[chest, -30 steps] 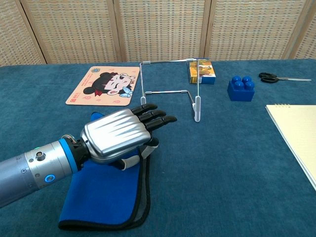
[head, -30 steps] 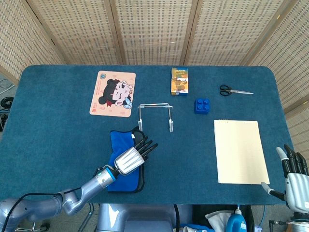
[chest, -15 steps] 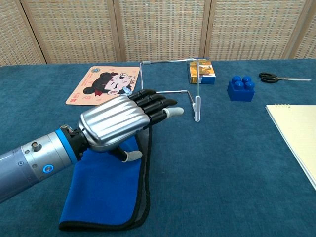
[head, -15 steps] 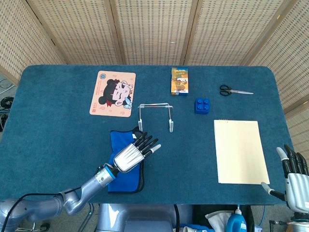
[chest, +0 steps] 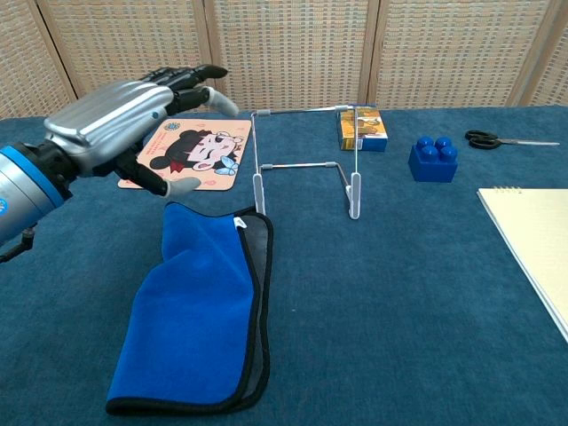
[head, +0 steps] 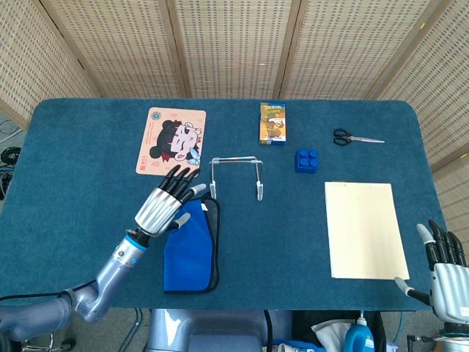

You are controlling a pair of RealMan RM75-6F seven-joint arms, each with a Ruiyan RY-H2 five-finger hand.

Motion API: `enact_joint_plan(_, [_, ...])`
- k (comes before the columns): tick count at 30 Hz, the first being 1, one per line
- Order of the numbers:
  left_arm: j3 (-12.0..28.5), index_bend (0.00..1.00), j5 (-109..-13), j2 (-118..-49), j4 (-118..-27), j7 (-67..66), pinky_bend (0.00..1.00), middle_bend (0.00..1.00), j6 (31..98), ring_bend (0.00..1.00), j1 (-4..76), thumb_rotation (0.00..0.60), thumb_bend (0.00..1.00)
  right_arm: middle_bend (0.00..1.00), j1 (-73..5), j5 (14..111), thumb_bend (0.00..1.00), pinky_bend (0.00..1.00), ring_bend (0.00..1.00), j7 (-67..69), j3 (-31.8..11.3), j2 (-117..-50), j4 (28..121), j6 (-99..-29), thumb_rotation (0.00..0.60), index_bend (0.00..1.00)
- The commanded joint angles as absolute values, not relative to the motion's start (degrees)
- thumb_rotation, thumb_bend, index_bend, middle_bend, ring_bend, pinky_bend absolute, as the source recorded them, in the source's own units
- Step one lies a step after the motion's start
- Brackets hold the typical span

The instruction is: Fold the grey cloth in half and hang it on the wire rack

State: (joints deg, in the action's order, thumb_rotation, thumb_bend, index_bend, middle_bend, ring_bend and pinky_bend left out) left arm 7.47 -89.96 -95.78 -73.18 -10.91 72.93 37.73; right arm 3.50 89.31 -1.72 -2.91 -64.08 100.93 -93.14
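The cloth [head: 192, 246] [chest: 200, 306] lies folded flat on the table, blue side up with a grey layer showing along its right edge. The wire rack [head: 235, 174] [chest: 306, 160] stands upright just beyond the cloth's far right corner. My left hand [head: 165, 202] [chest: 124, 115] hovers above the cloth's far left corner, fingers spread and holding nothing. My right hand [head: 442, 265] shows at the bottom right corner of the head view, off the table, fingers apart and empty.
A cartoon mat [head: 171, 141] lies behind the left hand. A small box [head: 272, 122], a blue brick [head: 307, 160] and scissors [head: 356, 138] sit at the back right. A yellow notepad [head: 365, 229] covers the right front.
My left hand has lifted off the cloth and swung left and back, leaving the folded cloth lying uncovered. The right hand has barely moved.
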Motion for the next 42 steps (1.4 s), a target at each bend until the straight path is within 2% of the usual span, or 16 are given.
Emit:
enact_joint_plan(1, [9.2,0.38,-84.0,-92.6,-75.4,-8.9,0.0,0.0,70.2,0.0,35.7,0.6,0.32,0.0,3.4,89.4,0.0,0.0,0.0,-1.9,-2.8,-64.1,101.0,-93.0,0.6,0.0])
enact_joint_plan(11, [10.9,0.39,-66.7,-87.0,-77.5,-11.1,0.0,0.0,54.2,0.0,36.4,0.6,0.37,0.0,3.1,89.0,0.0,0.0,0.0,-2.9,-2.9,-64.5,101.0,-92.4,0.6,0.0])
enact_joint_plan(16, [11.7,0.38,-61.7,-87.4,-76.4,-13.7,0.0,0.0,50.5,0.0,38.3,0.6,0.37,0.0,2.9,88.8,0.0,0.0,0.0,-3.6,-2.9,-64.7,100.9,-92.0,0.6,0.0])
enact_joint_plan(22, [11.9,0.38,-57.2,-89.5,-74.5,-17.3,0.0,0.0,47.8,0.0,40.8,0.6,0.37,0.0,2.8,88.2,0.0,0.0,0.0,-3.9,-3.0,-64.9,100.8,-91.6,0.6,0.0])
enact_joint_plan(31, [11.4,0.39,-55.8,-90.6,-74.3,-18.5,0.0,0.0,46.9,0.0,42.2,0.6,0.41,0.0,2.7,87.8,0.0,0.0,0.0,-3.8,-3.1,-65.0,100.7,-91.4,0.6,0.0])
enact_joint_plan(42, [10.9,0.45,-53.6,-91.8,-74.0,-20.4,0.0,0.0,46.7,0.0,43.6,0.6,0.41,0.0,2.7,87.7,0.0,0.0,0.0,-3.7,-3.1,-64.9,100.6,-91.4,0.6,0.0])
